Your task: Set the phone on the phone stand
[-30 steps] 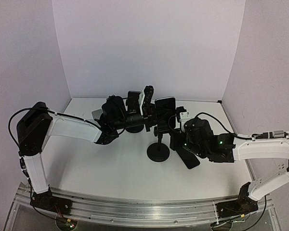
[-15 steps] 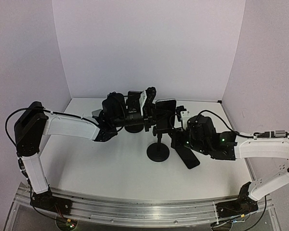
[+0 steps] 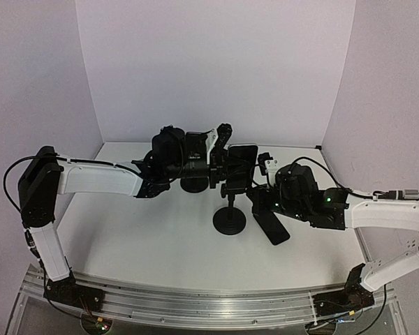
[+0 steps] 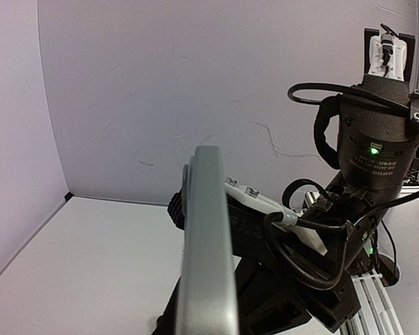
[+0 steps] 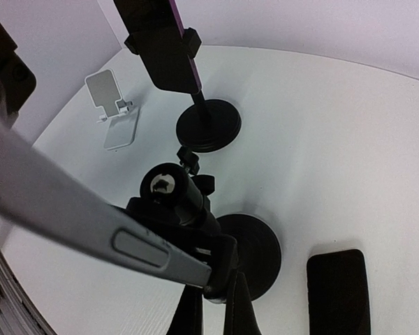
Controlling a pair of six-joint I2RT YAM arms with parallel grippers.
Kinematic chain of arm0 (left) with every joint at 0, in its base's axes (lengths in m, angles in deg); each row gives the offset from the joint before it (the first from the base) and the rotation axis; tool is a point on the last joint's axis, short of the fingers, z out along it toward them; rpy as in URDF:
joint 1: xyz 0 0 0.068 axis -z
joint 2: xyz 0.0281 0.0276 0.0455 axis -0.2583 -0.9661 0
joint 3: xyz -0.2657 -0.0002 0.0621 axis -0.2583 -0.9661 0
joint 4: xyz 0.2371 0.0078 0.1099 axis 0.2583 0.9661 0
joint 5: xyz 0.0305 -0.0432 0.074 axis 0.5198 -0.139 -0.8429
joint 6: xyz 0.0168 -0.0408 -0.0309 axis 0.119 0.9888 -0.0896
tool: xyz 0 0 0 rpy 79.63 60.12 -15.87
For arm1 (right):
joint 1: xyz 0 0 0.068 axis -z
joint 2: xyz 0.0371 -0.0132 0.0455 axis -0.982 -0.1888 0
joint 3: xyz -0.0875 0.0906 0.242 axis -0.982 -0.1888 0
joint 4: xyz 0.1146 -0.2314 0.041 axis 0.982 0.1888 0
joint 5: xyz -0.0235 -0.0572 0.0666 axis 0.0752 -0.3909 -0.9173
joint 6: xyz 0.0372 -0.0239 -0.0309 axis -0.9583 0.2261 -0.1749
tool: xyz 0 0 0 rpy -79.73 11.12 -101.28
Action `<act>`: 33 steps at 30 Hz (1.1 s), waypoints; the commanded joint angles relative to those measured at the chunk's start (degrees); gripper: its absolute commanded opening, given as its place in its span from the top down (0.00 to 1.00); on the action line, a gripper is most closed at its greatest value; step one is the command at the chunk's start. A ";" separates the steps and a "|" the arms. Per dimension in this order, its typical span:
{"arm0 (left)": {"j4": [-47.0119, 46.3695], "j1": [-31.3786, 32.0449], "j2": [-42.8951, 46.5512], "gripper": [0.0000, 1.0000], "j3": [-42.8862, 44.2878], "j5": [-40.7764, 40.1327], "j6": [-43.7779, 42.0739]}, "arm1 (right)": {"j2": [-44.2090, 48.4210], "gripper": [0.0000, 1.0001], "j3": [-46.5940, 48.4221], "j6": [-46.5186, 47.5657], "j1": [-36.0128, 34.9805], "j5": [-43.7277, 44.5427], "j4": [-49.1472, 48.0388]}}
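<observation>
Left gripper held the phone clamped at frame centre, just above the stand. Right gripper sat at the phone's lower end. Couldn't tell whether it gripped anything.

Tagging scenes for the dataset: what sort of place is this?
Most likely a robot lab test cell, not a home or shop: plain walls boxing in a white table, two arms bolted to an aluminium rail, and several phone stands set out as props.
</observation>
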 commanded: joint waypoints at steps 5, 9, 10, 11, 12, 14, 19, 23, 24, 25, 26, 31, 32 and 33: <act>22.95 -4.13 -0.82 1.00 -3.05 0.78 0.30 | 4.34 1.00 2.10 -0.97 5.27 8.43 8.67; 25.26 -4.15 -0.63 1.00 -3.24 -0.46 -0.34 | 3.19 1.00 3.07 -0.83 5.35 8.47 10.26; 25.46 -4.30 -0.10 1.00 -3.49 -0.79 -1.08 | 3.22 1.00 3.13 -0.72 5.38 8.58 10.53; 25.66 -4.44 0.34 1.00 -3.74 -0.83 -1.81 | 3.32 1.00 3.14 -0.52 5.55 8.62 10.69; 26.05 -4.55 0.65 1.00 -3.86 -0.82 -2.43 | 3.42 1.00 3.14 -0.40 5.69 8.66 10.86; 27.15 -4.70 0.75 1.00 -3.52 -0.55 -2.90 | 3.61 1.00 3.33 -0.13 6.20 8.71 11.40; 27.06 -4.72 0.84 1.00 -3.22 0.13 -2.44 | 3.61 1.00 3.99 0.25 7.52 8.38 12.14; 28.38 -4.70 0.41 1.00 -1.62 1.08 -1.98 | 3.48 1.00 3.78 -0.61 8.78 8.26 12.42; 28.97 -4.70 0.41 1.00 -1.21 1.33 -1.93 | 3.51 1.00 3.59 -0.86 9.13 8.03 12.42; 29.60 -4.71 0.46 1.00 -0.82 1.59 -1.89 | 3.51 1.00 3.37 -1.13 9.42 7.73 12.42; 30.04 -4.73 0.63 1.00 -0.55 1.93 -1.66 | 3.31 1.00 3.20 -1.38 9.69 7.42 12.42; 32.13 -4.70 0.81 1.00 2.08 1.72 0.29 | 2.20 1.00 2.22 -3.03 9.76 4.58 11.78; 32.15 -4.70 0.92 1.00 2.50 1.72 0.80 | 2.23 1.00 1.65 -3.53 9.76 3.84 11.49; 32.20 -4.70 0.93 1.00 2.87 1.70 1.31 | 2.39 1.00 1.09 -4.00 9.76 3.35 11.06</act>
